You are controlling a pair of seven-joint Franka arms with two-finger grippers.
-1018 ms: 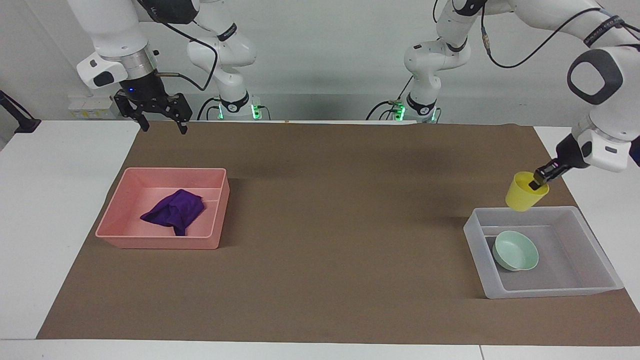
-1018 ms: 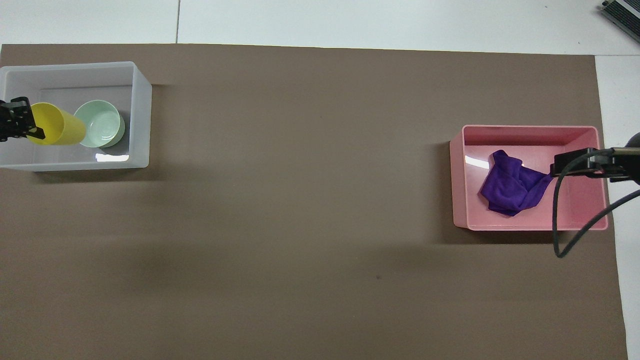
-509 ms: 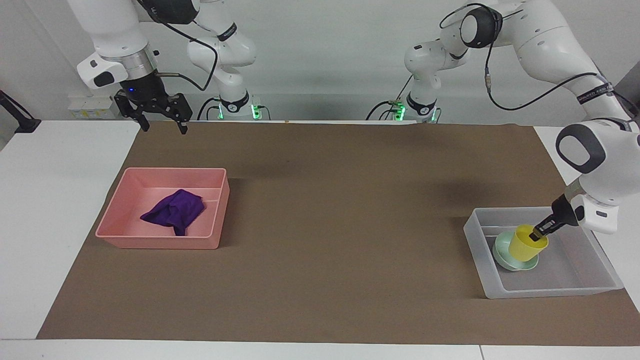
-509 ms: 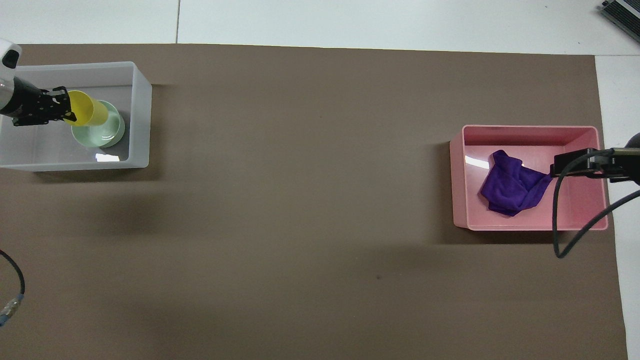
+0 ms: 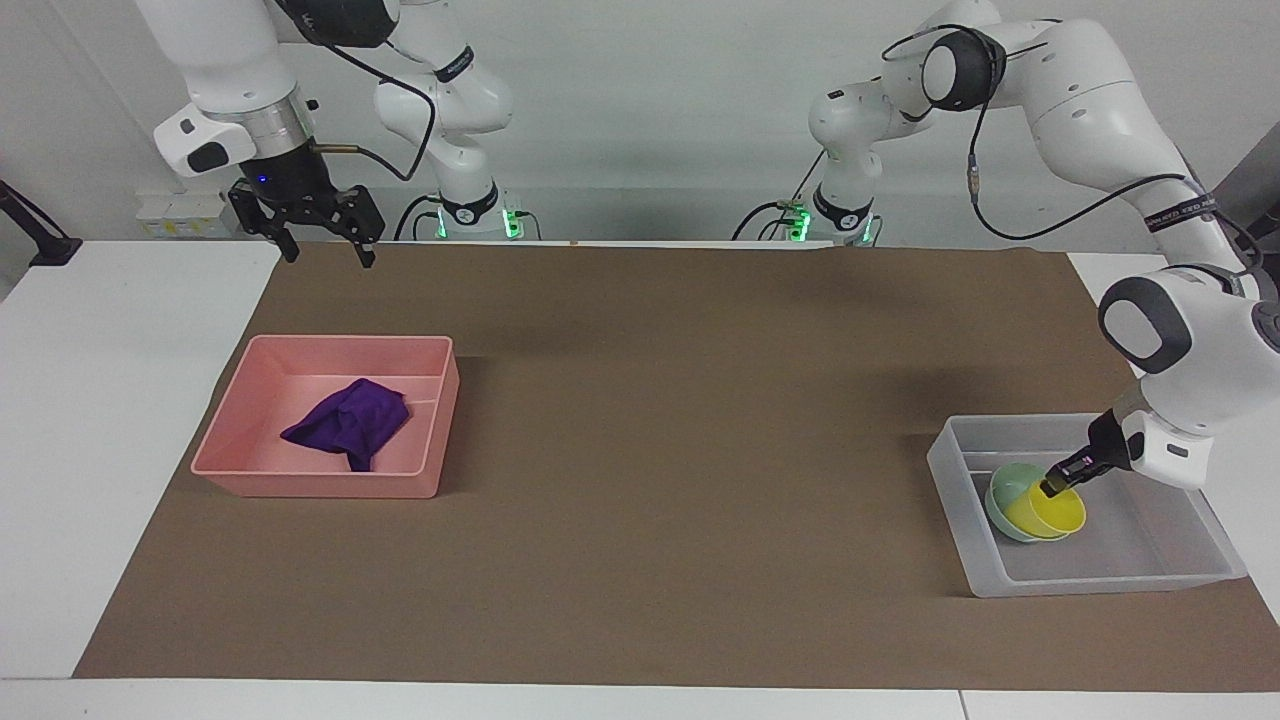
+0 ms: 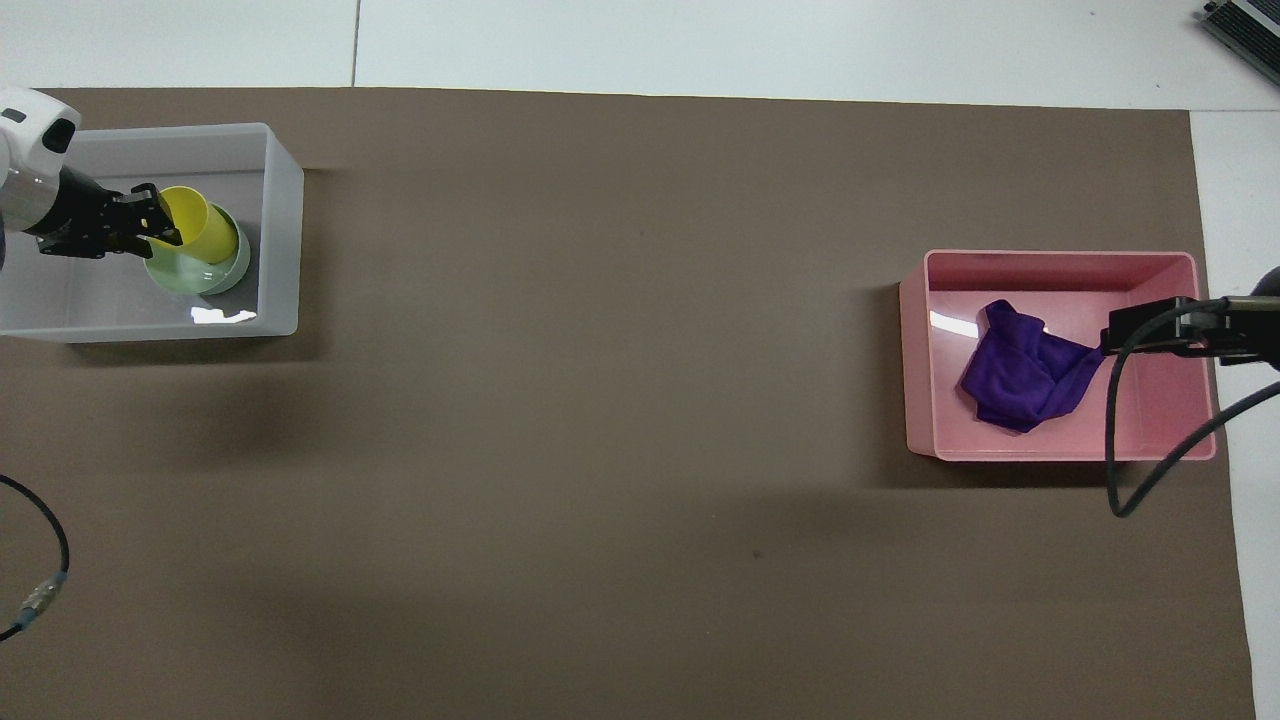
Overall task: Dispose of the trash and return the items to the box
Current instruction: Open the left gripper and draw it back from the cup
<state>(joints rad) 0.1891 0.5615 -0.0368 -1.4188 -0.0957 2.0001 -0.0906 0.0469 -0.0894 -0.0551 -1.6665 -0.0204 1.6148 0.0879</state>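
Left claw (image 5: 1056, 486) inside the translucent box (image 5: 1180, 575) at the left arm's end of the table (image 5: 130, 470), letting go of the rim of the yellow cup (image 5: 1048, 511). Cup tilted, sitting in the mint bowl (image 5: 1002, 492).

Purple rag (image 5: 350, 424) lies in the pink tray (image 5: 310, 484) at the right arm's end.

Right claw (image 5: 318, 230) waits raised above the pink tray, fingers spread wide.

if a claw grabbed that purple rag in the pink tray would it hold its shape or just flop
Probably flop. The purple rag lies crumpled in soft folds on the pink tray, so it would likely drape from a pinch. It looks thin, so probably light. A push would likely bunch it rather than slide it whole.
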